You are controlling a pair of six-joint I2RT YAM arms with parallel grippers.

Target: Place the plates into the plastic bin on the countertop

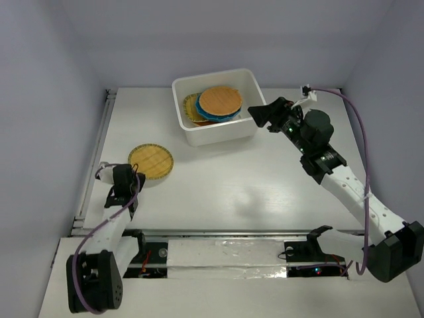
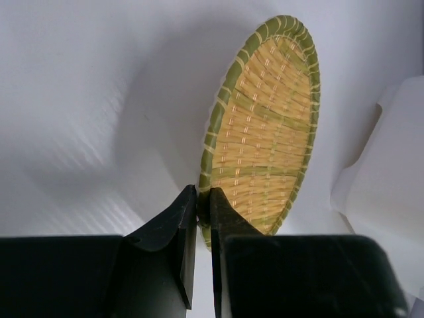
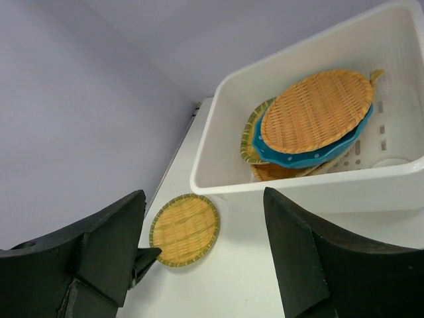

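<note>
Woven bamboo with a yellow-green rim, the last plate (image 1: 150, 161) outside lies on the counter (image 1: 252, 179), at the left side and well apart from the bin (image 1: 213, 136). The left hand (image 2: 204, 205) is closed on the near edge of this plate, one finger over the rim and one under it. I judge this grip is chosen because such a shallow plate gives nothing else to take: the raised rim is the only part the thin fingers can pinch. Whether the edge is already off the counter, I cannot tell.

The bin stands at the far side of the counter, and several plates are stacked inside it. An orange woven plate (image 1: 220, 101) is on top and a teal plate (image 3: 311, 156) is directly under it, with more woven edges showing below. They lean against one another, not lying flat.

The right hand (image 1: 260, 114) hovers just beside the right wall of the bin with its fingers spread and nothing between them. It seems to wait there out of the way.

By my judgement the task is almost done. The pinch is at one edge only, so the plate may tilt or slip during carrying.
</note>
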